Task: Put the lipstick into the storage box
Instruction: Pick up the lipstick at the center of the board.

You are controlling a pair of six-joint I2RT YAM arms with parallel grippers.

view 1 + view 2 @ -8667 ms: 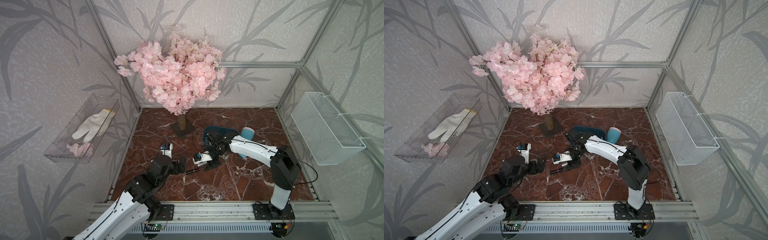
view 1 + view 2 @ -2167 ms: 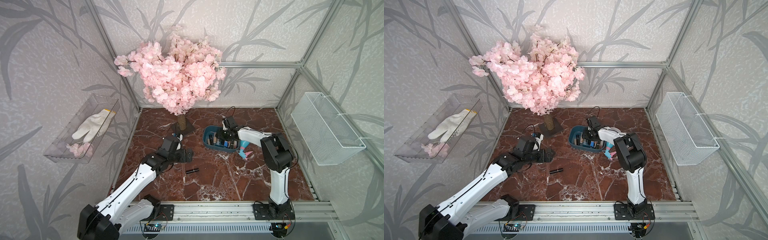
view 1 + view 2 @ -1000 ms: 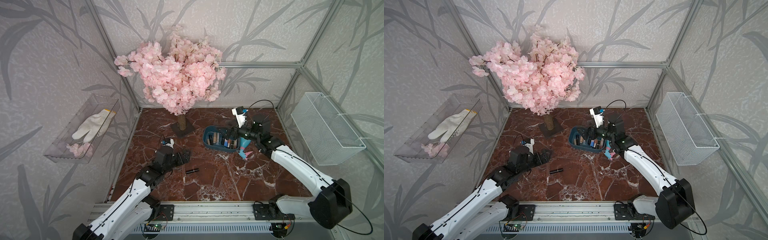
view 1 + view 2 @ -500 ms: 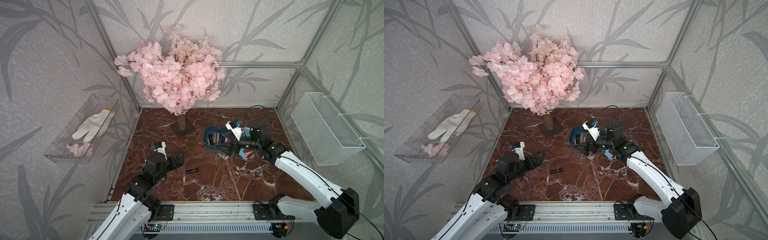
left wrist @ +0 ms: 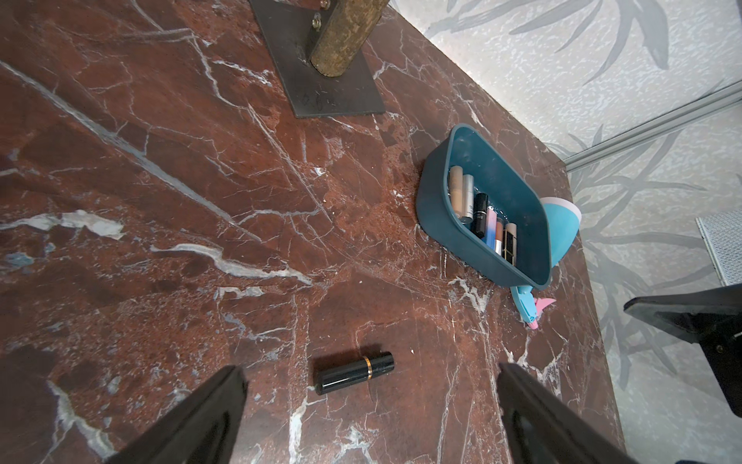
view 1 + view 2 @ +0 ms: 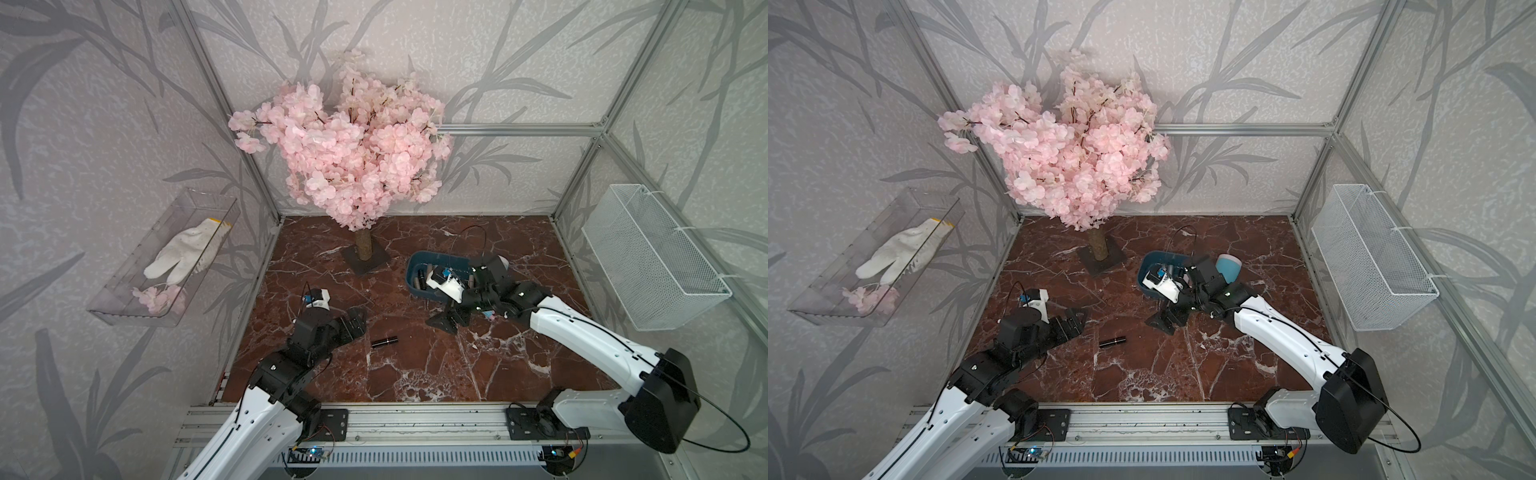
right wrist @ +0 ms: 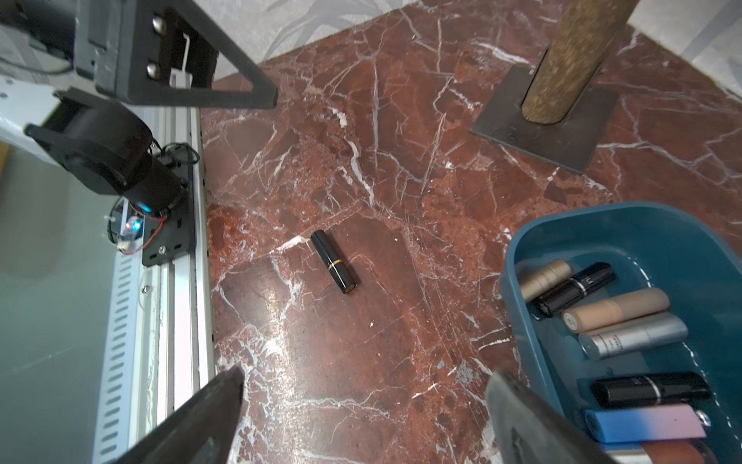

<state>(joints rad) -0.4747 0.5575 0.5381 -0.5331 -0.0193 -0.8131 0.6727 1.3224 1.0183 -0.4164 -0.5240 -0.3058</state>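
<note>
Lipstick point(image 6: 384, 342) lies on open marble point(image 6: 419, 374) between left tool point(image 6: 355, 322) and right tool point(image 6: 451, 321), both gaping empty.

Left claw point(image 6: 354, 323), lower left of centre: jaws wide apart, empty. Right claw point(image 6: 449, 319), right of centre: tilted down, jaws equally wide, empty. 2 arms reach in from the bottom edge.

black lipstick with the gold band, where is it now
In both top views the black lipstick lies flat on the marble table, left of centre, just beyond the open left claw, apart from the storage box.
</note>
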